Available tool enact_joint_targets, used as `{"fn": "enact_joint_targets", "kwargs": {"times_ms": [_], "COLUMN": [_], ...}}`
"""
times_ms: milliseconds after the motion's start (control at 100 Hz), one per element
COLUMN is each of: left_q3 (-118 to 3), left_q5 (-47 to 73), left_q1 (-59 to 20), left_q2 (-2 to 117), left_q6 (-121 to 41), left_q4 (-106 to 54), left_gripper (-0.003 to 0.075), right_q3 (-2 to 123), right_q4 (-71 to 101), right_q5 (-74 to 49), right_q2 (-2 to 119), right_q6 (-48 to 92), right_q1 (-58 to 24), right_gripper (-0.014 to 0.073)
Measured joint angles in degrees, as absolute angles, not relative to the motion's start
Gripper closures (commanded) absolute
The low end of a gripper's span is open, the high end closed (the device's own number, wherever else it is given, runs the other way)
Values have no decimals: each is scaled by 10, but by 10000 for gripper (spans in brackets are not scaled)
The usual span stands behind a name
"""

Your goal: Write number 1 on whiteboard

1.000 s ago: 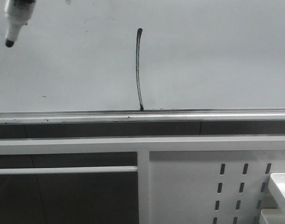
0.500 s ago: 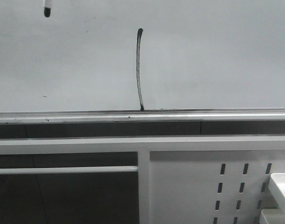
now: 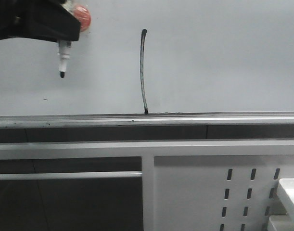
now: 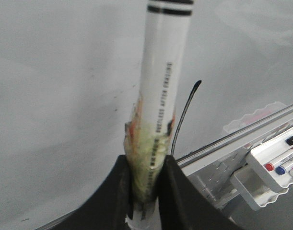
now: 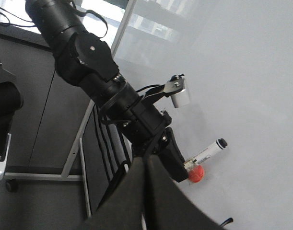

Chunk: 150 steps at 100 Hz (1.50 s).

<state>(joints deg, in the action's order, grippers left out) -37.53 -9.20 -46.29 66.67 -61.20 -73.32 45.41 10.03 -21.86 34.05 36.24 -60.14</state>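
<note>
Left fingers grip the marker, tip off the whiteboard, at 9 o'clock from the number 1; right fingers closed.

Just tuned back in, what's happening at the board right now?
The left gripper is shut on a white marker pen, holding it in front of the whiteboard with its black tip pointing down, off to the left of the number 1. That stroke is already drawn, running from low on the board down to the silver rail. The right gripper is shut and holds nothing. A tray of spare markers sits below the board.
</note>
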Motion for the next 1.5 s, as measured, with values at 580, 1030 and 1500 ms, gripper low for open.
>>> {"fn": "enact_joint_targets", "kwargs": {"times_ms": [580,1030,1500], "left_q3": [-403,-403,-403], "left_q5": [-250,-299,-269], "left_q1": [-540,-539,-512], "left_q2": [785,814,825], "left_q6": [-223,-211,-213], "left_q4": [-445,-481,-462], "left_gripper": [740,740,739], "right_q3": [286,286,286], "right_q4": [102,107,111], "right_q5": [-312,-325,-320], "right_q2": [155,149,149], "right_q6": [333,319,317], "right_q1": [-554,-554,-554], "right_gripper": [645,645,645]}}
